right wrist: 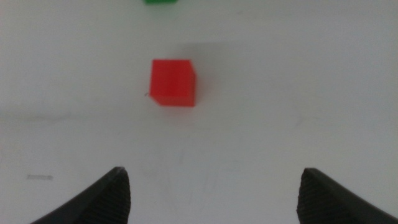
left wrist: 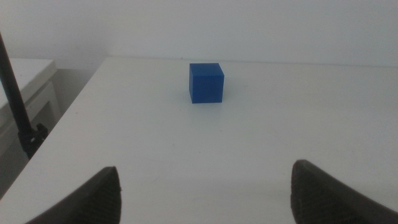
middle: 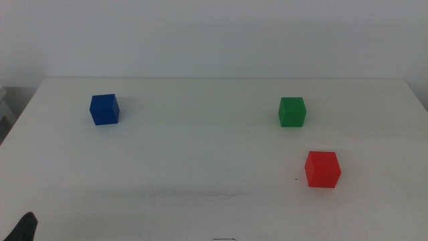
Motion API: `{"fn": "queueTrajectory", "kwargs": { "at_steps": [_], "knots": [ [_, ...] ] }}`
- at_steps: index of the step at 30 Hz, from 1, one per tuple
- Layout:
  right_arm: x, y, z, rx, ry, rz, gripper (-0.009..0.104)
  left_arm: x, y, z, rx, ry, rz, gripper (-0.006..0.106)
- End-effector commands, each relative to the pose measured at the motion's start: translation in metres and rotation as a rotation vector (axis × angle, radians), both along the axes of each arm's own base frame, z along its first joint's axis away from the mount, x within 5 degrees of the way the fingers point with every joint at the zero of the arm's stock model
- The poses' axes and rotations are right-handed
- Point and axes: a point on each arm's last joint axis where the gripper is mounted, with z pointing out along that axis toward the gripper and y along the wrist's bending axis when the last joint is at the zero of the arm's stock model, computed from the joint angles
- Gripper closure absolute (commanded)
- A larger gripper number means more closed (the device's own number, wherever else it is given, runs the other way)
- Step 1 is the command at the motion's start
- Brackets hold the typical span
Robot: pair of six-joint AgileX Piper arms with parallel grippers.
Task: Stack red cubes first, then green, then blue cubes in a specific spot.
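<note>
The red cube (middle: pixel 323 169) sits on the white table at the front right; it also shows in the right wrist view (right wrist: pixel 173 82), ahead of my open right gripper (right wrist: pixel 211 193). The green cube (middle: pixel 292 111) stands behind it, and only its edge (right wrist: pixel 160 2) shows in the right wrist view. The blue cube (middle: pixel 104 109) sits at the far left; it also shows in the left wrist view (left wrist: pixel 206 83), well ahead of my open left gripper (left wrist: pixel 205 193). The left gripper's tip (middle: pixel 25 227) shows at the bottom left corner of the middle view. The right arm is out of the middle view.
The white table (middle: pixel 200 154) runs to a far edge against a pale wall. Off its left edge stand a dark pole (left wrist: pixel 15 99) and a low white unit (left wrist: pixel 28 74).
</note>
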Motion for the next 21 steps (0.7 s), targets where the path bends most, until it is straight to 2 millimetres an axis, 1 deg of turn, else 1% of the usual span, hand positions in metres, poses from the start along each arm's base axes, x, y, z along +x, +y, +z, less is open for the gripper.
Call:
{"fn": "queueTrajectory", "kwargs": {
  "at_steps": [1, 6, 10, 12, 17, 21],
  "knots": [
    [0.014, 0.01, 0.01, -0.011, -0.039, 0.048, 0.02, -0.001, 0.0, 0.009, -0.016, -0.101, 0.001, 0.007],
    [0.04, 0.025, -0.006, -0.033, 0.048, 0.102, 0.02, -0.001, 0.0, 0.009, -0.016, -0.101, 0.001, 0.007],
    [0.062, 0.03, -0.023, -0.025, 0.133, 0.048, 0.02, -0.001, 0.0, 0.009, -0.016, -0.101, 0.001, 0.007],
    [0.076, 0.034, -0.027, -0.019, 0.164, 0.019, 0.02, -0.001, 0.0, 0.009, -0.016, -0.101, 0.001, 0.007],
    [0.106, 0.054, -0.031, -0.033, 0.236, 0.019, 0.02, -0.001, 0.0, 0.009, -0.016, -0.101, 0.001, 0.007],
    [0.126, 0.071, -0.044, -0.048, 0.3, 0.036, 0.02, -0.001, 0.0, 0.009, -0.016, -0.101, 0.001, 0.007]
  ]
}}
